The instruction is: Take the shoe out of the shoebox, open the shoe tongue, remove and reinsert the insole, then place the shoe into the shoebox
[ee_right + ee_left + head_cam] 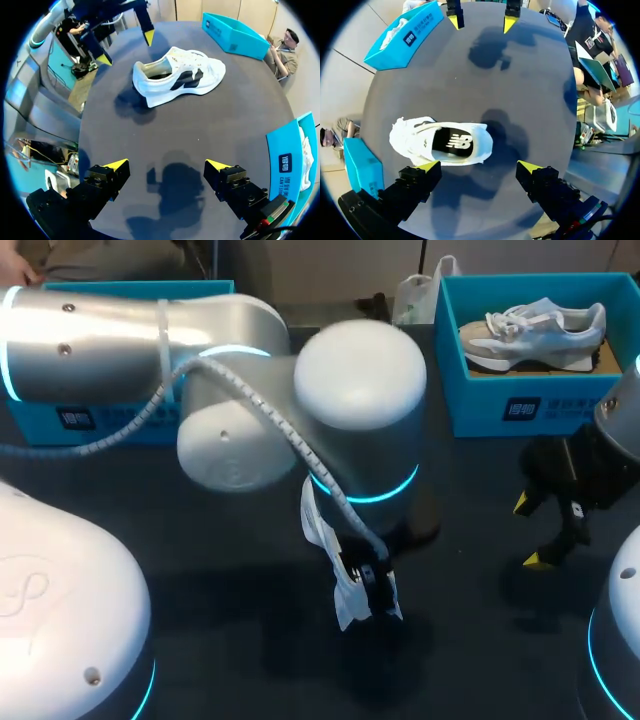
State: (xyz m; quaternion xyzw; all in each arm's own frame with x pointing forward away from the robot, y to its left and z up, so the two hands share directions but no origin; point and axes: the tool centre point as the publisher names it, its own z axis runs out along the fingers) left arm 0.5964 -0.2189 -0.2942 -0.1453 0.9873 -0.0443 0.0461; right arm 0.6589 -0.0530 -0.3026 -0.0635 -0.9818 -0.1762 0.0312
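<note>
White upper, dark side mark, pale sole. The shoe (177,75) is seen standing on its sole on the dark counter (210,130), outside both boxes, with the collar opening upward.

The left end effector (479,166) is positioned above the shoe, its fingers spread wide and nothing between them. The right end effector (167,164) is positioned well apart from the shoe, also spread and empty. A shoebox (540,400) holding a second shoe (530,330) is noted well apart from the shoe. Another shoebox (362,167) is noted well apart on the shoe's other side.

Handling (judged, not tested):
- **Weight:** Low weight is expected.
- **Lifting grip:** The upper is expected to crumple under a pinch, so a lifting grip is better taken at the heel or across the midfoot sidewalls, where the sole lends stiffness.
- **Tongue:** It is likely thin and floppy, and is best pinched at its free top edge while the heel is pinned.
- **Insole:** It is presumed to be flexible foam that is prone to buckling, and is best taken at its heel edge through the collar.
- **Slip risk:** The smooth side panels may slip between the tips.
</note>
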